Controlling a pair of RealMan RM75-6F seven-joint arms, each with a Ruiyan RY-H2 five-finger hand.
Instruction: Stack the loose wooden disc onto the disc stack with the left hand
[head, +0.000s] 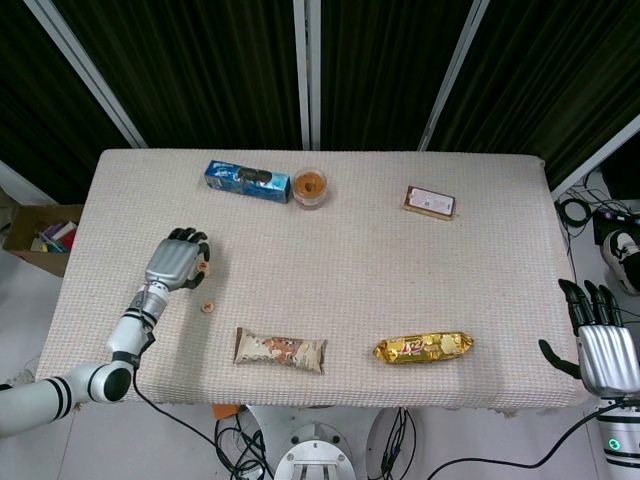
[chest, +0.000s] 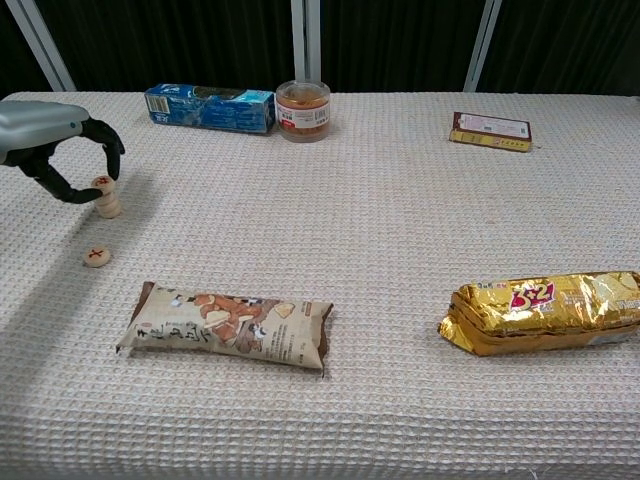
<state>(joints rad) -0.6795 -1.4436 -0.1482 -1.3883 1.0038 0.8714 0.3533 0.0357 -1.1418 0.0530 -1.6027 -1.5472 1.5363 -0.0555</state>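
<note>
Left hand (chest: 62, 155), upper left of chest view, pinches a wooden disc (chest: 101, 183) right atop the disc stack (chest: 108, 205), apparently aligning it for release. Another disc (chest: 96, 256) lies below. Right hand (head: 600, 345) idle, fingers apart.

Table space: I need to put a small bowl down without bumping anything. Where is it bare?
The widest bare stretch lies mid-table, bordered by the jar, the flat packet, the gold wrapper and the nut bar. It is crowded at the left, where the left robot hand is at the disc stack, near the single disc.
</note>
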